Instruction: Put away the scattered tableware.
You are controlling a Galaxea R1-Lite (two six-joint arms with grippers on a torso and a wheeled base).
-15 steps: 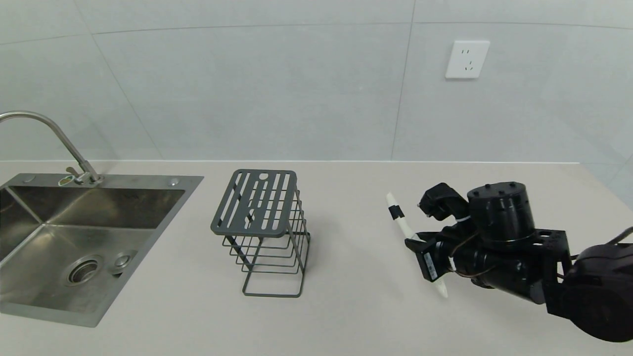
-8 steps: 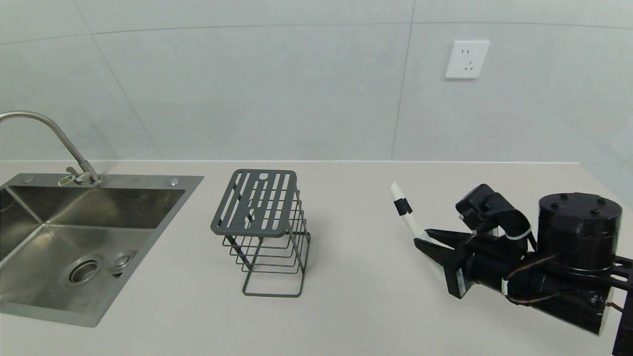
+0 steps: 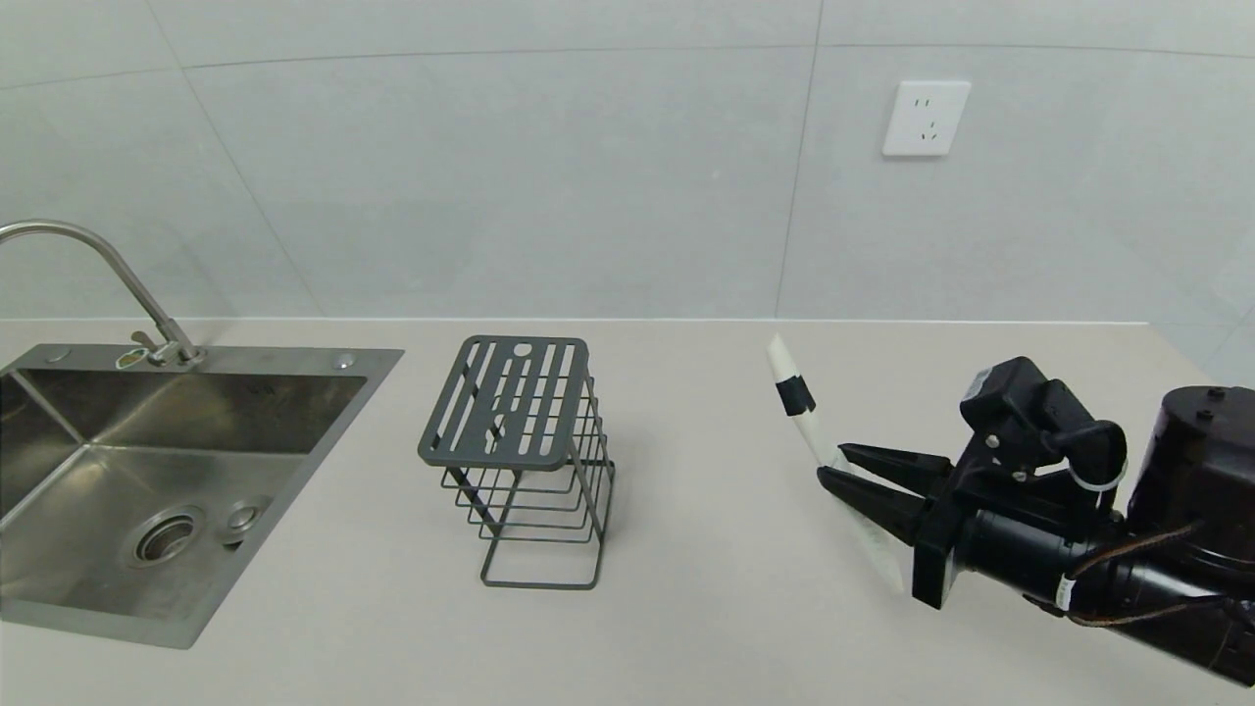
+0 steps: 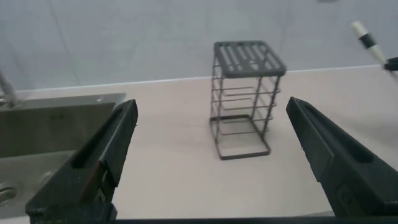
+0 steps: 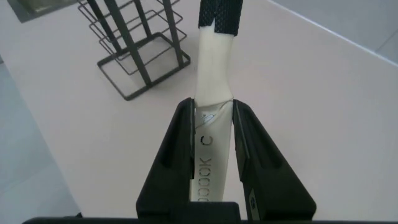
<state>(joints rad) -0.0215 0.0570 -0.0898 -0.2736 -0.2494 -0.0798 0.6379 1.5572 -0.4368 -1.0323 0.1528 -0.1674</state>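
Note:
A slim white utensil (image 3: pixel 799 417) with a black band near its far end is held tilted above the counter on the right. My right gripper (image 3: pixel 833 467) is shut on its lower part; in the right wrist view the utensil (image 5: pixel 214 68) sticks out from between that gripper's (image 5: pixel 211 112) two black fingers. A dark wire rack (image 3: pixel 515 431) with a slotted top stands at the counter's middle, well to the left of the utensil. My left gripper (image 4: pixel 210 106) hangs open with nothing in it, facing the rack (image 4: pixel 245 99) from a distance.
A steel sink (image 3: pixel 363 365) with a curved faucet (image 3: pixel 98 257) takes up the counter's left side. A wall outlet (image 3: pixel 926 118) sits above the right end. Bare counter lies between rack and utensil.
The right arm has swung its wrist round and drawn back to the right, lifting the white utensil so its banded end points higher. Rack and sink have not moved.

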